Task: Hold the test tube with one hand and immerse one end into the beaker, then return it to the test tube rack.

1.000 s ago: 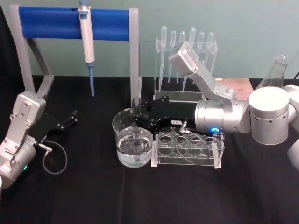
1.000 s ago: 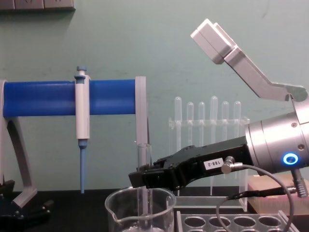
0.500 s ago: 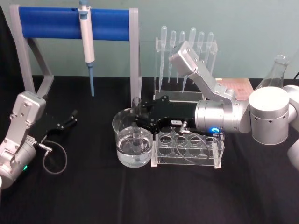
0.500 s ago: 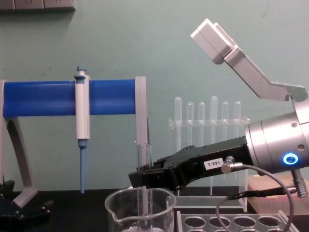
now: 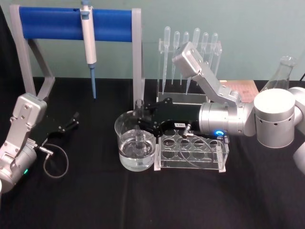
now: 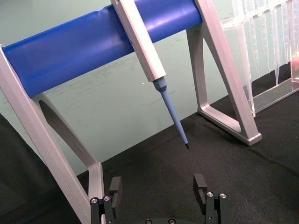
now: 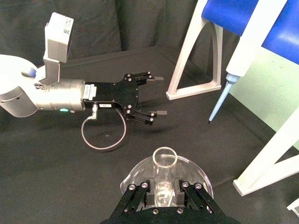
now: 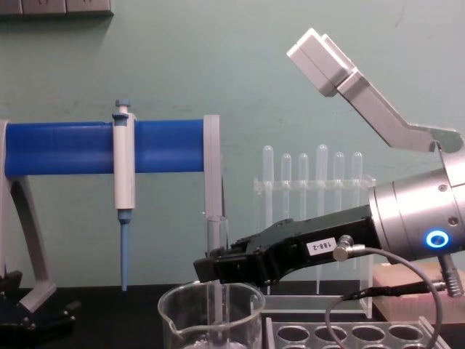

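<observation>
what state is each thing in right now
beaker, upright, part full of clear liquid
test tube, upright, lower end in beaker
right gripper, shut on test tube
left gripper, open, empty
rack, visible holes empty
pipettor, hanging on blue bar

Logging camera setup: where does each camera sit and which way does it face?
Head: high, looking down; both arms, right end effector gripping the test tube in the beaker.
Chest: low, facing forward; right arm from the right.
Left wrist: faces the pipettor; open left end effector.
Right wrist: looks over the test tube and beaker.
Shared: both wrist views show the left end effector.
</observation>
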